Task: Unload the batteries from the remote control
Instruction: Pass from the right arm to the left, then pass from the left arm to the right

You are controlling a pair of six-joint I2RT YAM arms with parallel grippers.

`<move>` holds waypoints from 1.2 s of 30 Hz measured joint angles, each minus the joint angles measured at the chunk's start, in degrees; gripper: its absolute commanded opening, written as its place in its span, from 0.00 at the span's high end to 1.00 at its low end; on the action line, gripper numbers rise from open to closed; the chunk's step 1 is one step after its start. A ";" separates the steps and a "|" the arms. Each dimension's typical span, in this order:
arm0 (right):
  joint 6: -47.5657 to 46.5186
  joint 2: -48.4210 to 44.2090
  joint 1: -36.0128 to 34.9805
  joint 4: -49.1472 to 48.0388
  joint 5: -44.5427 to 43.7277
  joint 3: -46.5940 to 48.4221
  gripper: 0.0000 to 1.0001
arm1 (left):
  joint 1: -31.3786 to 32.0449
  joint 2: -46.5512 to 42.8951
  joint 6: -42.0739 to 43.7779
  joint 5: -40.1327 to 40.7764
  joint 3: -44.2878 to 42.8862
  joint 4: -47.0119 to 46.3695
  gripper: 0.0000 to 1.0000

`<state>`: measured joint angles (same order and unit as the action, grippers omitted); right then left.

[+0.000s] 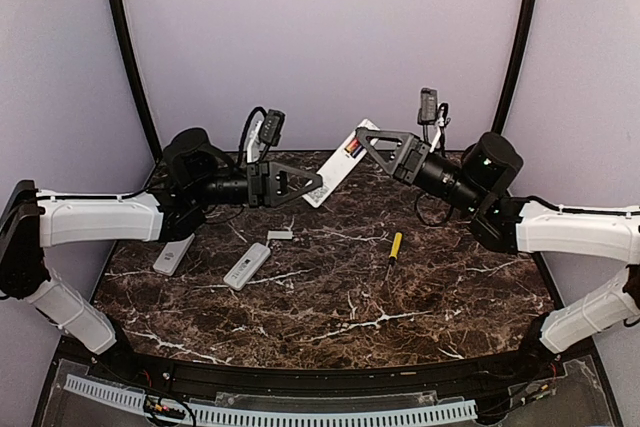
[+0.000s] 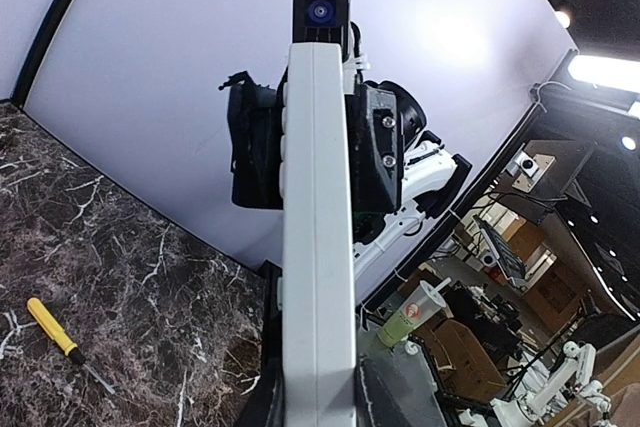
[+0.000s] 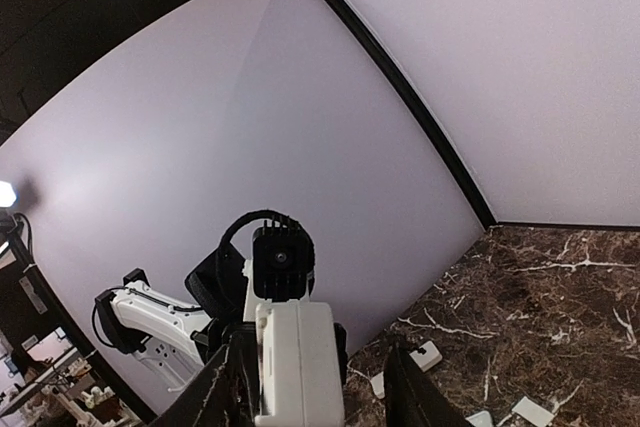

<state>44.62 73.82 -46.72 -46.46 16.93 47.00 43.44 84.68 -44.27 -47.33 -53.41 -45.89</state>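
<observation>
Remote control [image 1: 337,169] held aloft, far centre.
Left gripper [image 1: 316,187] clamps one end, right gripper [image 1: 362,138] is opening at the other. Only the top view shows an orange-red battery [image 1: 352,147] seated in it; both wrist views catch it edge-on, compartment hidden.

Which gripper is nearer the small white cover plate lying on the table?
Left. Only the left gripper holds the raised remote; the left gripper is just behind the cover plate, the right gripper farther right and back.
</observation>
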 measured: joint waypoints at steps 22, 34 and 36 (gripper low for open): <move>-7.06 -0.22 4.83 28.24 1.18 8.90 0.10 | -12.02 -2.27 19.10 -11.06 -7.56 39.71 1.00; -13.75 4.04 5.31 37.66 18.32 16.63 0.35 | -15.04 -3.61 33.29 -15.87 -10.47 57.75 1.00; -14.38 5.79 4.98 37.66 20.06 17.57 0.38 | -15.04 -3.61 33.86 -16.26 -10.47 58.55 1.00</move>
<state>30.24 79.61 -41.74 -8.80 36.99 64.58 28.40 81.08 -10.41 -63.59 -63.88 12.67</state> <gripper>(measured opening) 0.656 0.185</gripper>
